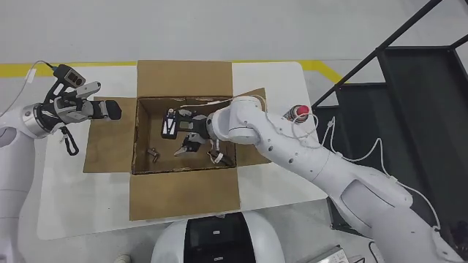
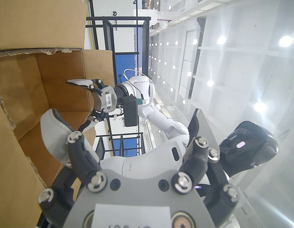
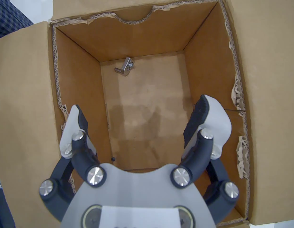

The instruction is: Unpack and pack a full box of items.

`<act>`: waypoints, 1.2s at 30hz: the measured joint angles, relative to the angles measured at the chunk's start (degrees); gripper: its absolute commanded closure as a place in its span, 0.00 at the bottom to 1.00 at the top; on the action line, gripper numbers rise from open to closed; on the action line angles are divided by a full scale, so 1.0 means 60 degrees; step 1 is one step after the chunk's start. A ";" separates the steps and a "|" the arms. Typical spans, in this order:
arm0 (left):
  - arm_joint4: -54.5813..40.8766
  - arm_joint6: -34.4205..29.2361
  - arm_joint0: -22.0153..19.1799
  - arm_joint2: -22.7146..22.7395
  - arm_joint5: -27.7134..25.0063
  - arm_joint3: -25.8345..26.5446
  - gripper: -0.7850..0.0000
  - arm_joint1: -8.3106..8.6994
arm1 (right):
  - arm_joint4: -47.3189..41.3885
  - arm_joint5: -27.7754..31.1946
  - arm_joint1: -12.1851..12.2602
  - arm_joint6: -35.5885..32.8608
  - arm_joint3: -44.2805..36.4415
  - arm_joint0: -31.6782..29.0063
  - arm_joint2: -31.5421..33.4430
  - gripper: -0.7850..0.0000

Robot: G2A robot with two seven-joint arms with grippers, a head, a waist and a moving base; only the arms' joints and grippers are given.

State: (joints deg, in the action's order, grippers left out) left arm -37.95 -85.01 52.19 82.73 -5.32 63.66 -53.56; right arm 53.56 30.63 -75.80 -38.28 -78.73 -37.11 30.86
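Ahead of right gripper [image 3: 139,102] (splayed): bracket [image 3: 125,67].

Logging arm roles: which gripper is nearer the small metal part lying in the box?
Right. The right gripper hangs open over the box, which has the metal part on its bottom. The left gripper is open outside it, past a side flap.

My right claw [image 3: 139,106] slants down with fingers spread wide, arm stretched leftward, while my left claw [image 1: 113,109], also spread, sits far left.
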 measured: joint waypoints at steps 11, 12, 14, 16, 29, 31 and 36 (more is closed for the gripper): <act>0.0000 0.0000 0.0000 0.0000 0.0000 0.0000 0.00 0.0000 | 0.0011 0.0007 0.0001 -0.0005 -0.0016 -0.0017 -0.0005 0.00; 0.0000 0.0000 0.0000 0.0000 0.0000 0.0000 0.00 0.0000 | 0.0049 0.0056 -0.0015 0.0016 -0.0011 -0.0036 -0.0052 0.00; 0.0000 0.0000 0.0000 0.0000 0.0000 0.0000 0.00 0.0000 | 0.0132 0.0166 -0.0127 0.0171 0.0187 0.0037 -0.0213 0.00; 0.0000 0.0000 0.0000 0.0000 0.0000 0.0000 0.00 0.0000 | 0.0177 0.0254 -0.0301 0.0407 0.0514 0.0221 -0.0417 0.00; 0.0000 0.0000 0.0000 0.0000 0.0000 0.0000 0.00 0.0000 | 0.1026 0.0659 -0.2463 0.2852 0.4603 0.1433 -0.2440 0.00; 0.0000 0.0000 0.0000 0.0000 0.0000 0.0000 0.00 0.0000 | 0.1202 0.0562 -0.2716 0.3306 0.5112 0.1443 -0.2565 0.00; 0.0000 0.0000 0.0000 0.0000 0.0000 0.0000 0.00 0.0000 | 0.1554 0.0298 -0.3332 0.4222 0.6311 0.1451 -0.2766 0.00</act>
State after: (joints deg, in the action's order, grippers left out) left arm -37.95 -85.01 52.19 82.73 -5.32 63.66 -53.56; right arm 62.89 32.42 -95.80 -12.95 -40.87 -28.40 14.26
